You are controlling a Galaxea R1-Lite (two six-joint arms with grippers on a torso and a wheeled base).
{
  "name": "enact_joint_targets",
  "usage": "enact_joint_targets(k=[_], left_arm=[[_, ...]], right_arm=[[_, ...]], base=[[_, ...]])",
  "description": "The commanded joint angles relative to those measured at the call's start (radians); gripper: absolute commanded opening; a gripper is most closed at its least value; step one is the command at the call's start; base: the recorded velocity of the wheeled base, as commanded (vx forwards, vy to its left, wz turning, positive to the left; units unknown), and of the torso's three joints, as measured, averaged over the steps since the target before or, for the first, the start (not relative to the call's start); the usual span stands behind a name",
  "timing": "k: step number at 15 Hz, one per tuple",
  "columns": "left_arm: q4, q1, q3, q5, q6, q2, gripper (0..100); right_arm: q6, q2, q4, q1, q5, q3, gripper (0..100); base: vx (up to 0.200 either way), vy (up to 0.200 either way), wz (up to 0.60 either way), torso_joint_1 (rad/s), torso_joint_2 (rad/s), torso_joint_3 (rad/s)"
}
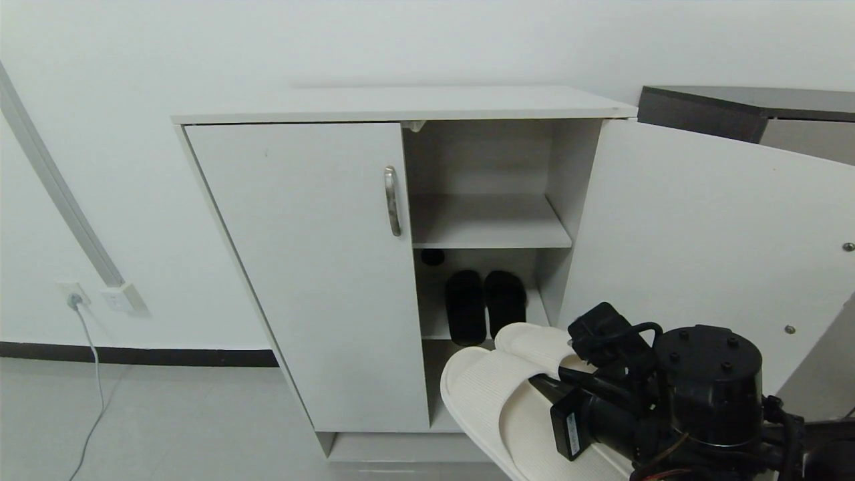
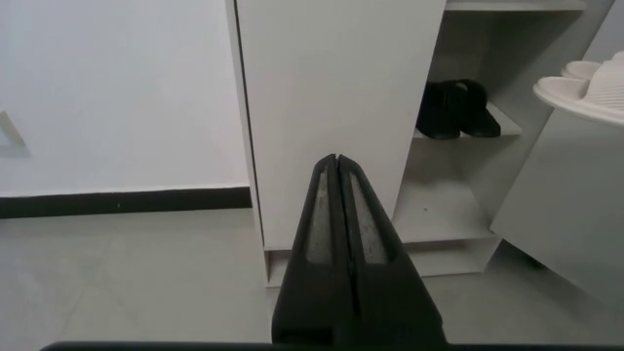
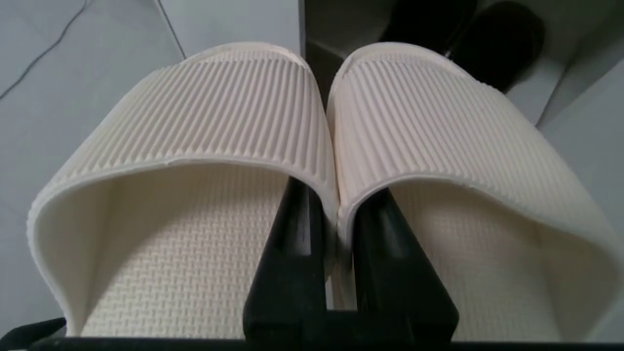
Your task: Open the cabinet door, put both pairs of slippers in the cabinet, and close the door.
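Pair gripped as one
The white slippers (image 1: 491, 394) are clamped by adjoining inner walls in the right gripper (image 3: 336, 219), so both can be shelved at once.

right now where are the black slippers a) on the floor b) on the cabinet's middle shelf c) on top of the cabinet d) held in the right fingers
b: the black slippers lie side by side on the middle shelf; the right fingers hold the white slippers.
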Motion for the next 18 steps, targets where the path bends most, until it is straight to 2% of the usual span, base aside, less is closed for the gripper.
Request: enact_joint_targets(k=[1,5,6,10,11,13,18], left_arm=[[-0.001,0.000,0.000,0.000,-0.001,0.001,0],[-0.001,-0.001,0.000,0.000,-0.001,0.001,0],[-0.001,0.000,0.000,0.000,-0.001,0.001,0],[0.000,-0.001,0.000,0.000,0.000,0.001,0],[-0.001,0.000,0.000,0.000,0.000,0.001,0],[0.000,0.000,0.000,0.000,0.002,0.001,0],[-0.001,0.000,0.000,0.000,0.000,0.001,0]], right_arm=[[0.000,0.004,-0.001,0.001,0.000,0.000,0],[0.000,0.023,-0.012,0.001,-0.015,-0.025,0],[0.000,0.038,-0.011,0.006,-0.058,-0.063,0],[0.097,0.224,0.064,0.125,-0.491,-0.287,0],[0.103,0.271,0.075,0.128,-0.572,-0.347,0],[0.108,0.296,0.117,0.128,-0.601,-0.445,0],[0.108,0.228,0.391,0.108,-0.626,-0.674,0]], base=[[0.000,0.000,0.00,0.000,0.00,0.000],[0.000,0.000,0.00,0.000,0.00,0.000],[0.000,0.000,0.00,0.000,0.00,0.000],[0.000,0.000,0.00,0.000,0.00,0.000],[0.000,0.000,0.00,0.000,0.00,0.000],[0.000,0.000,0.00,0.000,0.00,0.000],[0.000,0.000,0.00,0.000,0.00,0.000]])
